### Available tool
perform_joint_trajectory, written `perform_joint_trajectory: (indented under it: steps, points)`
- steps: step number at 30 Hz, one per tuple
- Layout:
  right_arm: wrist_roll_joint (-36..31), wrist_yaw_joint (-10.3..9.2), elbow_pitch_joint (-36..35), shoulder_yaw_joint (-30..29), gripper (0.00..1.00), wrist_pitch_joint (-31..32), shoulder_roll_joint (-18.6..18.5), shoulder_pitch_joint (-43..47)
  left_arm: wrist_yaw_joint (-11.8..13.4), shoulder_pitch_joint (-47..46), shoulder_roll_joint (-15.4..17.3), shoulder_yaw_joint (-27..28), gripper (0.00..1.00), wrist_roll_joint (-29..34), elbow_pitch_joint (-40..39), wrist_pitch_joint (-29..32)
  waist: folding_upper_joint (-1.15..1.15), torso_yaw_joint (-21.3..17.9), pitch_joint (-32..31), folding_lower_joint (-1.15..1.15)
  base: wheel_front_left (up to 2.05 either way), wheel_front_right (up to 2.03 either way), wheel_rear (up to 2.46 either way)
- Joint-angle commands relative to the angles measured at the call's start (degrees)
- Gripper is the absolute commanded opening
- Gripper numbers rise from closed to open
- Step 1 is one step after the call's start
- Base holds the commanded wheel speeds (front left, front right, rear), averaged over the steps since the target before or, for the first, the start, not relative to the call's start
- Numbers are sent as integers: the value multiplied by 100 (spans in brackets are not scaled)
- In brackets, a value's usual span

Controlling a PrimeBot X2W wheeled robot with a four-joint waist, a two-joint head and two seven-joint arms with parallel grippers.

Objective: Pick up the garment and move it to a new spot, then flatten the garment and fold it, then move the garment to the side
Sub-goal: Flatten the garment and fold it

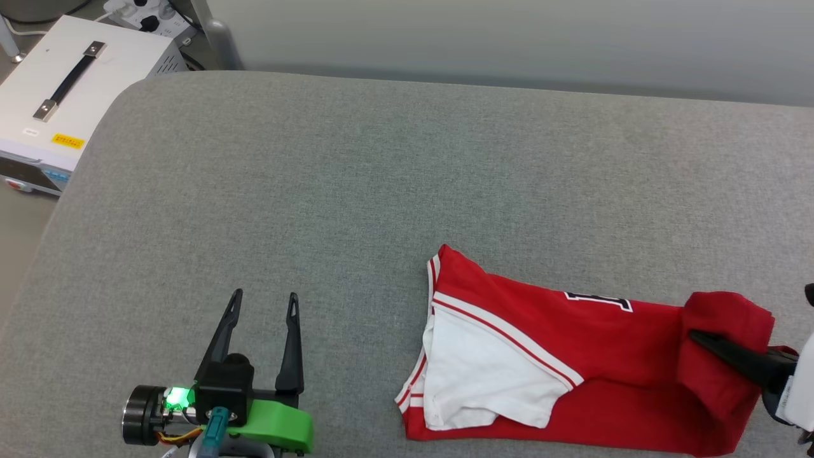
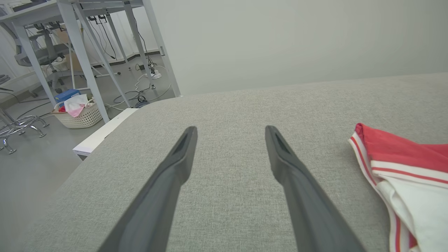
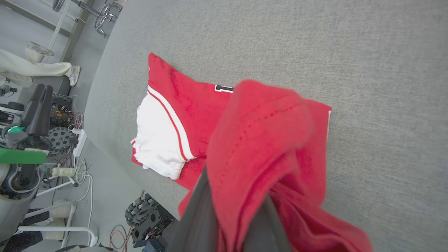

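The garment [image 1: 540, 356] lies on the grey table [image 1: 318, 191], on the robot's right side and close to the near edge. It looks like a long red strip with a white sleeve on top. The right gripper [image 1: 699, 338] is closed on the red end and holds it up in a bunch, off the table. The left gripper [image 1: 264, 298] hangs over bare table, well apart from the cloth. Its two fingers are spread wide with nothing between them.

I think this is the folding step, or maybe a pull to a new spot; I cannot tell which. For a fold, the right gripper needs to carry its end over toward the sleeve end, lay it down flat, then let go. The left gripper could press the sleeve end so the cloth does not slide.

In the head view one finger of the right gripper lies on the cloth and the other is hidden under it. The picture edge cuts off the right arm. The black print is mostly covered, so it cannot be read
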Motion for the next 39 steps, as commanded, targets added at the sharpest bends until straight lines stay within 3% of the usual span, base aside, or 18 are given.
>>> perform_joint_trajectory:
  steps: [1,10,26,28,36,37,38,39]
  points:
    - [-96,-3,-120,89,0,74,74,-150,-47,-15,-33,-28,100,50,19,-34,0,61,45,0,0,0,0]
    - [-889,-3,-81,879,0,394,795,-1096,-87,-162,-88,-79,100,75,42,-34,0,236,198,0,0,0,0]
    - [-1976,-3,1211,2157,0,403,2023,-2583,-66,-383,-209,-180,100,82,37,-34,0,502,481,0,0,0,0]
    - [-2448,-3,1671,2487,0,329,2174,-2843,-56,-433,-243,-212,100,80,41,-34,0,554,560,0,0,0,0]
    - [-2786,-3,2186,3010,0,187,2197,-2929,-31,-429,-280,-222,100,70,76,-34,0,583,527,0,0,0,0]
    - [-2785,-3,2162,3002,26,59,2159,-2925,-28,-403,-278,-213,100,70,83,-34,0,575,487,0,0,0,0]
    - [-2801,-3,2131,2988,70,-40,2121,-2919,-25,-384,-275,-203,100,69,87,-34,0,565,458,0,0,0,0]
    - [-2829,-3,2065,2985,100,-153,2057,-2904,-25,-360,-267,-190,100,68,91,-34,0,549,417,0,0,0,0]
